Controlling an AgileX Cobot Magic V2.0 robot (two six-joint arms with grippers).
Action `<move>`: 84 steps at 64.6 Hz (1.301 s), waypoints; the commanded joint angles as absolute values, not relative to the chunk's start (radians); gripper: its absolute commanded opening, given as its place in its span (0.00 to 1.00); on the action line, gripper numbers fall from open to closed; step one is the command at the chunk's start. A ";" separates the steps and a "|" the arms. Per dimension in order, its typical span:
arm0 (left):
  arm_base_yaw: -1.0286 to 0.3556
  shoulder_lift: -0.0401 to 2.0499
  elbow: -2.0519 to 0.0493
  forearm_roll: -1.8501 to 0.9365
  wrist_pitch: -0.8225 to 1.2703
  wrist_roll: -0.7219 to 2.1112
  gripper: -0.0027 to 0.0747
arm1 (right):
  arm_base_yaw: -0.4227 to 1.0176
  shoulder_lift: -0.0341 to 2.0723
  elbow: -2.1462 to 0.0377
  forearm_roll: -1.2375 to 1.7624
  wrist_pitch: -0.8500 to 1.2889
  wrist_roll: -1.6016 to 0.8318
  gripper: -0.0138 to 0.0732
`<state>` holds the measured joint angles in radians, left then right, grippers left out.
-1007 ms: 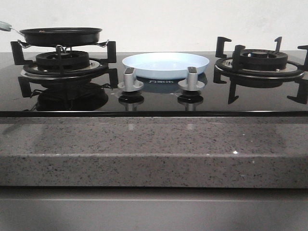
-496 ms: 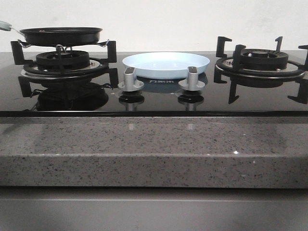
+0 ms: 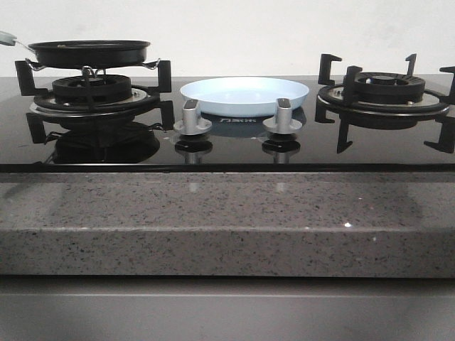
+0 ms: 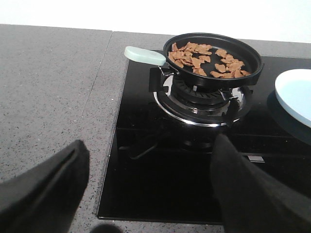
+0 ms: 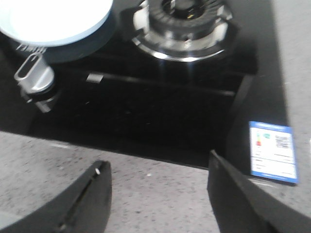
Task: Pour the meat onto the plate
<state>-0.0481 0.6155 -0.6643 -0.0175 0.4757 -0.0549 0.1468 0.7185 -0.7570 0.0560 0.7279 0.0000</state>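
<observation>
Left gripper [image 4: 148, 187] hangs with its two black fingers spread wide and nothing between them, short of the stove's front edge and well apart from the frying pan [image 4: 214, 60]. Right gripper [image 5: 158, 194] is likewise spread and empty, over the speckled counter on the side away from the pan, near a small blue-and-white label [image 5: 273, 152] stuck by the stove's corner.

Nothing of the pouring looks done yet. The meat [image 4: 206, 59] lies scattered as small tan slices across the floor of the pan, and none shows anywhere else. The pan sits level on the burner grate [image 3: 92, 89], its pale green handle [image 4: 145, 55] sticking out on the side away from the plate, untouched. The plate [image 3: 245, 96] rests on the black glass just beside the pan's burner, between it and the second burner [image 3: 384, 92], behind the two silver knobs [image 3: 192, 117]; its inside looks bare as far as the views show.

By my reading the whole job is still ahead: the handle must be reached and gripped, the pan lifted off the grate, carried over the plate and tipped until the slices slide out. The left gripper is the one facing the handle, so that reach seems the likely first step.
</observation>
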 commanded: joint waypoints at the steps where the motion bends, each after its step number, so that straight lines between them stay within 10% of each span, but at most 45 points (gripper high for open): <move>1: -0.057 0.623 -0.694 -0.018 0.399 -0.057 0.67 | 0.172 0.798 -0.853 0.065 0.710 -0.010 0.69; 29: -0.277 0.623 -0.694 0.008 0.424 -0.055 0.65 | 0.267 1.273 -1.246 0.066 0.767 -0.019 0.69; 84: -0.281 0.623 -0.694 0.000 0.424 -0.055 0.65 | 0.174 2.010 -2.077 0.342 1.061 -0.158 0.69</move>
